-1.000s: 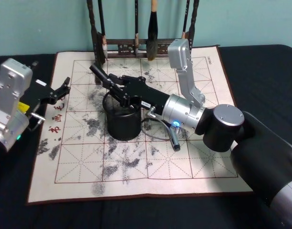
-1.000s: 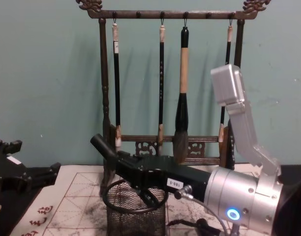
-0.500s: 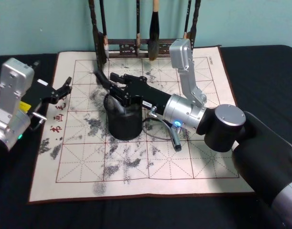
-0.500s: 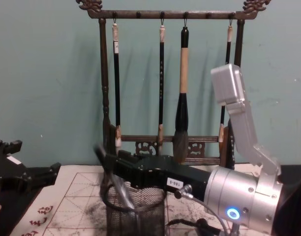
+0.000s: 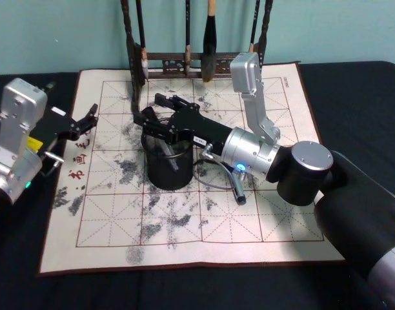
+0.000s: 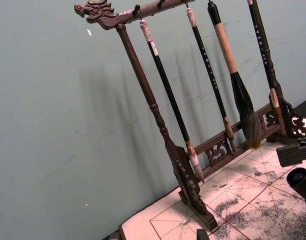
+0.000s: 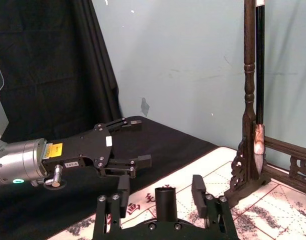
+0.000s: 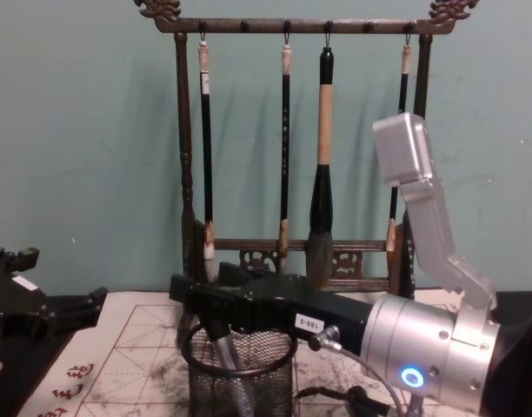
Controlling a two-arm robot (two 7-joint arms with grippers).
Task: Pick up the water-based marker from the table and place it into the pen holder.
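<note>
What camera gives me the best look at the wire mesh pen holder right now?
The head view: it shows the pen holder rim to base on the mat, under the right tool. The chest view shows its rim and mesh side-on, base cut off.

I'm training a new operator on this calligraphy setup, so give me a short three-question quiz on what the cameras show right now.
1. True or false: the dark cylindrical marker stands inside the round black wire-mesh pen holder.
2. Choose one: the right gripper is A) shut on the marker, B) open above the pen holder, C) parked far off to the side.
3. Fill in: ___ brushes hang from the tall dark wooden brush rack.
Key: 1 true. 2 B; the left gripper sits parked, open, at the left edge of the white red-gridded mat. 3 four.
</note>
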